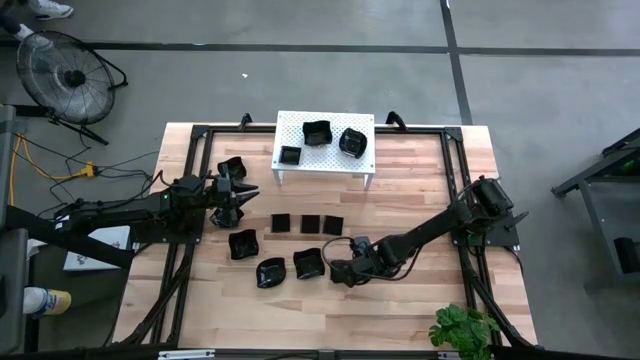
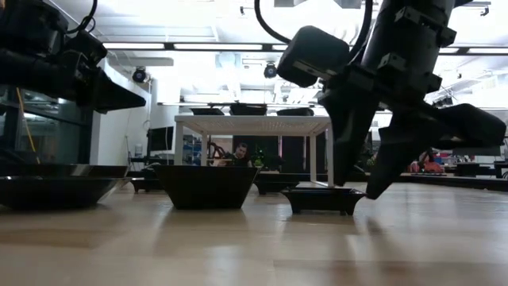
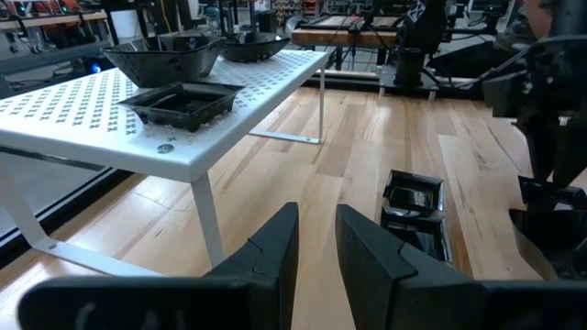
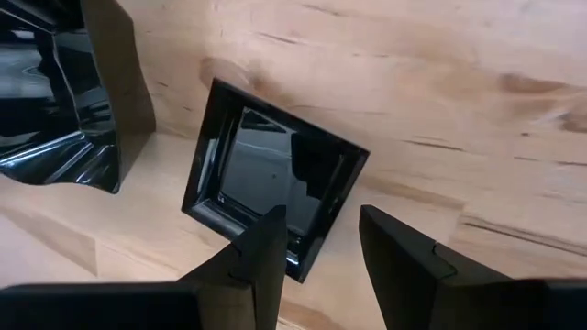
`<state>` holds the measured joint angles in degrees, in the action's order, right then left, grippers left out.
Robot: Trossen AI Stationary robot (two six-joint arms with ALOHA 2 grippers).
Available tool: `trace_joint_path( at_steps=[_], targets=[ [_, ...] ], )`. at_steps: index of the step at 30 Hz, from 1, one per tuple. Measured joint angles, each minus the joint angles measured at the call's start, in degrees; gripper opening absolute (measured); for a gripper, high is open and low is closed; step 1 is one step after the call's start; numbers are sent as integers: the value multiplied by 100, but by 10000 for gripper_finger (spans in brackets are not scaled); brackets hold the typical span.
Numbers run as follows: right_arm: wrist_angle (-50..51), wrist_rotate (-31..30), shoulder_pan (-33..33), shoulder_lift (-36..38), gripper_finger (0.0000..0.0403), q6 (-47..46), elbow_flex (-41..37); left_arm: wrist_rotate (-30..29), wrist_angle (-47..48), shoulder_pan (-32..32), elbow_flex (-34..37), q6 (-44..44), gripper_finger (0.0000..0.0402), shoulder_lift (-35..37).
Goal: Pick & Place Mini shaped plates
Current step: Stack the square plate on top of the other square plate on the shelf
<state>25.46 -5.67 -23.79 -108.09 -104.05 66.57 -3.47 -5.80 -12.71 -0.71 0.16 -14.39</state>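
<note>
Two hands open, empty: right hand (image 4: 316,243) over flat square plate (image 4: 275,188); left hand (image 3: 316,240) near white stand (image 3: 110,119).

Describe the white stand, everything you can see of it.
The white stand is a low rectangular table, looking like painted metal, its flat top punched with small cross-shaped holes and carried on thin bent legs. It stands upright at the far middle of the wooden table. Three glossy black plates rest on it: two deeper wavy ones and a flat square.
</note>
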Motion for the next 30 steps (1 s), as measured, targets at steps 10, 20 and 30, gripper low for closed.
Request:
trace_joint_path(
  at_steps=[10, 20, 30],
  targets=[
    [-2, -82, 0, -78, 133, 10, 2, 0, 0, -2, 0, 0, 73, 0],
    [0, -125, 0, -84, 99, 110, 0, -2, 0, -2, 0, 0, 73, 0],
    [-5, -149, 0, -84, 41, 249, 0, 0, 0, -1, 0, 0, 73, 0]
  ],
)
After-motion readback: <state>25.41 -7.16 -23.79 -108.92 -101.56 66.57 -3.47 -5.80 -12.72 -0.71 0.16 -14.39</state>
